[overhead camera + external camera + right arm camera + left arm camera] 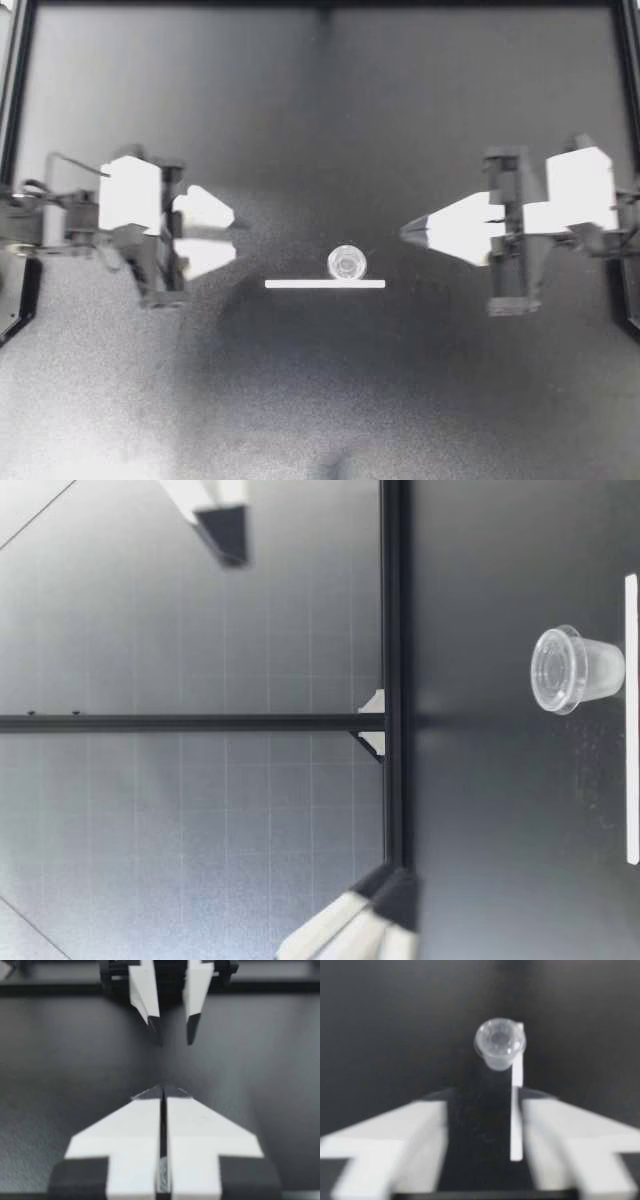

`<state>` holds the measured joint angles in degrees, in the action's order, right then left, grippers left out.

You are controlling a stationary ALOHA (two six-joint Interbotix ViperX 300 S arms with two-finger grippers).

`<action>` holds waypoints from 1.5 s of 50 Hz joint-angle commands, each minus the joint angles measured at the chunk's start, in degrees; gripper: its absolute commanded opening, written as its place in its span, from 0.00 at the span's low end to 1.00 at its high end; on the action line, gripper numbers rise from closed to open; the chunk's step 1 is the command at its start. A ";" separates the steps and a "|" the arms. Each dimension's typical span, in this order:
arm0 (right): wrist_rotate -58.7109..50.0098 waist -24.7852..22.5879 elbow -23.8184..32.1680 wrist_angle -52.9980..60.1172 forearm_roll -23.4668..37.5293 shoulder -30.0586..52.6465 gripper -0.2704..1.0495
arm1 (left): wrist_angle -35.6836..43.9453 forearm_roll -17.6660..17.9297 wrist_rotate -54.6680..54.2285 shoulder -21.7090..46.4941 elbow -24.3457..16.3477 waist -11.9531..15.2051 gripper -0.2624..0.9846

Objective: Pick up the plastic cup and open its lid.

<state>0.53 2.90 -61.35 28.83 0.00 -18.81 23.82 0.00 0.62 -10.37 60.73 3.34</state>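
A small clear plastic cup (346, 263) with its lid on stands upright mid-table, against a thin white strip (325, 284). My left gripper (235, 233) hovers well to the cup's left, open and empty. My right gripper (405, 232) is to the cup's right, shut on nothing. The two grippers point at each other, and the cup sits slightly off their line. In the left wrist view the cup (499, 1045) lies ahead of the open gripper (482, 1105), beside the strip (516, 1110). The low view shows the cup (575, 670) upright, lid on top. The right wrist view shows only a sliver of the cup.
A black frame rail (20, 90) borders the dark table at the back and sides. In the right wrist view my shut right gripper (162, 1091) faces the open left gripper (170, 1025) across the table.
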 commanded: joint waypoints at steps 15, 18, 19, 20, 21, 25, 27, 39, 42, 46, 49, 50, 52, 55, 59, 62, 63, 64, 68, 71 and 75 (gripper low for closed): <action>0.00 0.70 8.88 -7.91 0.00 13.45 0.07 | 5.36 -1.23 0.35 13.36 -6.50 0.09 0.64; 0.00 0.70 10.20 -10.28 0.00 15.03 0.07 | 6.42 -1.41 0.35 15.03 -7.47 -0.09 0.64; 0.00 0.70 10.55 -11.07 0.00 15.47 0.07 | 6.59 -1.49 0.35 15.47 -7.73 -0.18 0.64; 0.00 0.70 10.81 -11.78 -0.09 15.82 0.07 | 6.77 -1.58 0.35 16.08 -8.17 -0.35 0.64; 0.00 0.70 11.25 -12.74 0.00 16.35 0.07 | 6.86 -1.67 0.35 16.52 -8.53 -0.44 0.64; 0.00 0.70 12.22 -14.68 0.00 17.58 0.07 | 6.94 -1.93 0.26 18.11 -9.84 -0.97 0.64; 0.00 0.70 12.66 -15.29 -0.09 18.11 0.07 | 7.03 -1.93 0.26 18.90 -10.37 -1.23 0.64; 0.09 0.70 13.01 -15.47 0.00 20.30 0.07 | 7.29 -2.11 0.35 22.41 -13.45 -1.41 0.64; 0.09 0.70 13.10 -15.56 0.00 20.65 0.07 | 7.29 -2.11 0.44 23.29 -13.89 -1.41 0.64; 0.09 0.70 13.01 -15.82 0.00 20.92 0.07 | 7.29 -2.29 0.44 24.79 -14.77 -1.41 0.64; 0.18 0.70 13.10 -15.82 -0.09 21.36 0.07 | 7.29 -2.20 0.44 25.40 -15.12 -1.41 0.64; 0.18 0.70 13.10 -15.82 0.00 21.45 0.07 | 7.29 -2.20 0.44 25.75 -15.29 -1.41 0.64; 0.18 0.70 13.01 -15.82 0.00 21.62 0.07 | 7.47 -2.20 0.44 26.28 -15.64 -1.41 0.64; 0.09 0.88 12.92 -15.82 0.00 22.06 0.07 | 7.82 -2.20 0.44 26.89 -16.17 -1.41 0.64; 0.09 1.14 13.10 -15.82 -0.09 22.85 0.07 | 8.00 -2.20 0.44 27.51 -16.61 -1.41 0.64; 0.09 1.32 13.10 -15.82 -0.09 23.12 0.07 | 8.00 -2.20 0.44 27.86 -16.87 -1.41 0.64; 0.09 1.41 13.18 -15.82 -0.09 23.29 0.07 | 8.09 -2.29 0.44 27.95 -16.96 -1.41 0.64; 0.09 1.49 13.18 -15.82 0.00 23.29 0.07 | 8.09 -2.20 0.44 28.13 -17.05 -1.41 0.64; 0.09 1.85 13.18 -15.82 0.00 23.47 0.07 | 8.09 -2.20 0.44 28.74 -17.40 -1.32 0.64; 0.18 2.11 13.18 -15.82 0.00 23.64 0.07 | 8.09 -2.20 0.44 29.18 -17.67 -1.14 0.64; 0.09 2.64 13.01 -15.82 -0.09 23.91 0.07 | 8.17 -2.20 0.44 29.62 -18.19 -0.97 0.64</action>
<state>0.62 4.57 -49.13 12.74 0.00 5.63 31.38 -2.20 0.97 19.95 43.77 2.02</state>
